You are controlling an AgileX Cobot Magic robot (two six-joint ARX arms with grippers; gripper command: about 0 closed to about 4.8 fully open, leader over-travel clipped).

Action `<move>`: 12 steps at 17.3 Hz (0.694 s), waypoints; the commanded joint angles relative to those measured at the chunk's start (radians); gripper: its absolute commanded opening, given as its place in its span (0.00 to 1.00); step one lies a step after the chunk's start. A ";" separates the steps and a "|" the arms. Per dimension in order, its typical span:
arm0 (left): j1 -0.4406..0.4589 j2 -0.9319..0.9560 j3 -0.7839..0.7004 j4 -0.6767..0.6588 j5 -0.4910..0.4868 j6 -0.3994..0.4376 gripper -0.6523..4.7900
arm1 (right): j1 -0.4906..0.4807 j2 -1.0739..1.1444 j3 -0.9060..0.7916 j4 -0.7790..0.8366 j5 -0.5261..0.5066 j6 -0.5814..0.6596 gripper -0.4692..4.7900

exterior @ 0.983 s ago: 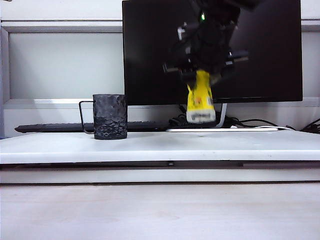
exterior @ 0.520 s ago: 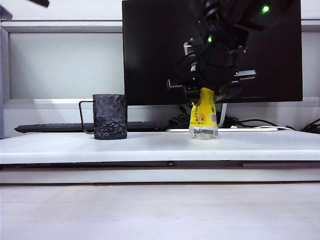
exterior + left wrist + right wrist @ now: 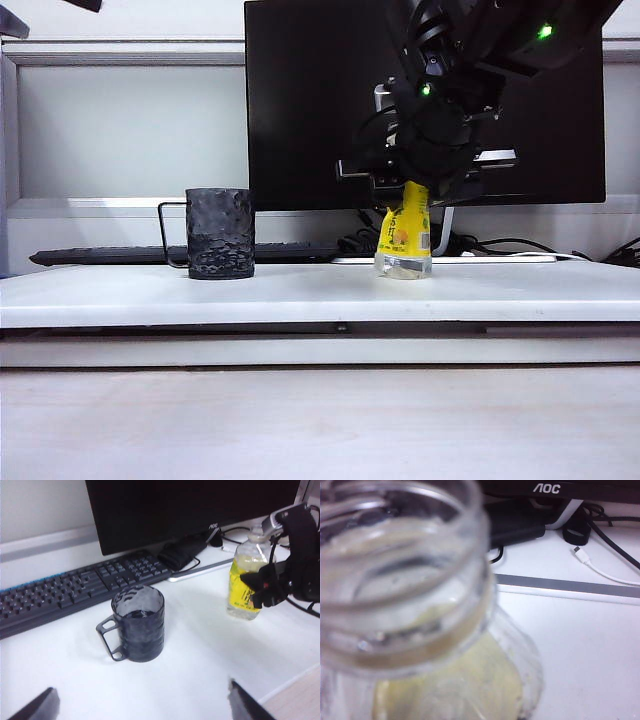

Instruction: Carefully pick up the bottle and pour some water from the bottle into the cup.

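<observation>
My left claw hangs nearest the camera, spread wide and empty above the front of the table, only its 2 dark fingertips showing at the frame edge. It has no part in this yet.

Next out is the cup, dark and dimpled, upright on the table with its wire handle turned away from the bottle. It has not budged in the last second. From my left wrist I see a dark sheen low inside it, though I cannot say how much water that is.

Further right, the big change: 1 second ago the bottle hung in the air, tilted under my right claw. Now its base is down on the table, well apart from the cup, leaning slightly. My right claw is around the upper part, but whether it grips or is letting go I cannot tell. My right wrist camera stares straight down the open neck, capless.

Behind it all sit the keyboard and monitor.

My read: the bottle is being set down, so either the pour is finished or I must lift again.
</observation>
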 commanded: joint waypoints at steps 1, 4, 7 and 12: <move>-0.001 -0.003 0.000 0.019 0.012 -0.006 1.00 | 0.001 0.012 -0.024 -0.053 -0.010 0.008 0.40; -0.002 -0.003 0.000 0.018 0.015 -0.006 1.00 | 0.001 0.012 -0.039 -0.051 -0.009 0.008 0.40; -0.002 -0.003 0.000 0.018 0.015 -0.006 1.00 | 0.001 0.012 -0.039 -0.051 -0.010 0.008 0.48; -0.002 -0.003 0.000 0.018 0.015 -0.006 1.00 | 0.001 0.012 -0.039 -0.049 -0.029 0.003 1.00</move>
